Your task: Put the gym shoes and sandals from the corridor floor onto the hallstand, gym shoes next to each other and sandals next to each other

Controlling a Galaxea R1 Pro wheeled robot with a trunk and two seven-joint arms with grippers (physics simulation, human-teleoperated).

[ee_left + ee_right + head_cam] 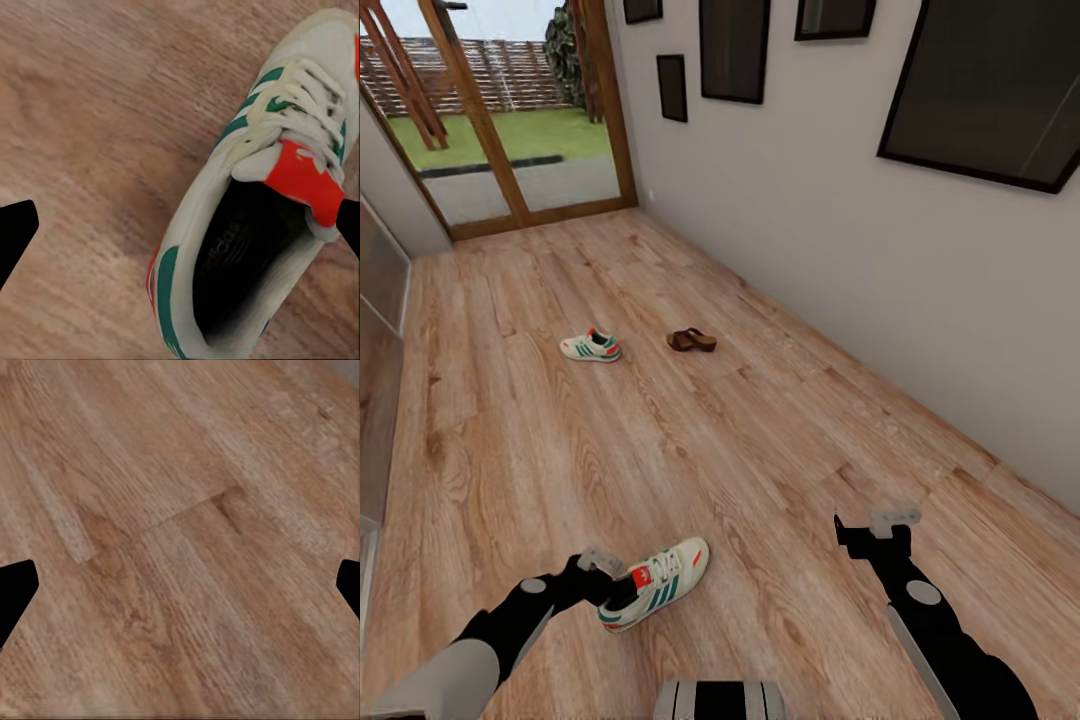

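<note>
Hovering over near gym shoe (656, 583): your left gripper (603, 577) spread wide, heel opening between fingertips (13, 238), nothing gripped. Shoe flat on corridor floor (560, 450). Your right gripper (875, 530) also wide open, empty, bare planks below it. Well ahead of both grippers: second gym shoe (591, 346), one sandal (691, 340) beside it.
</note>
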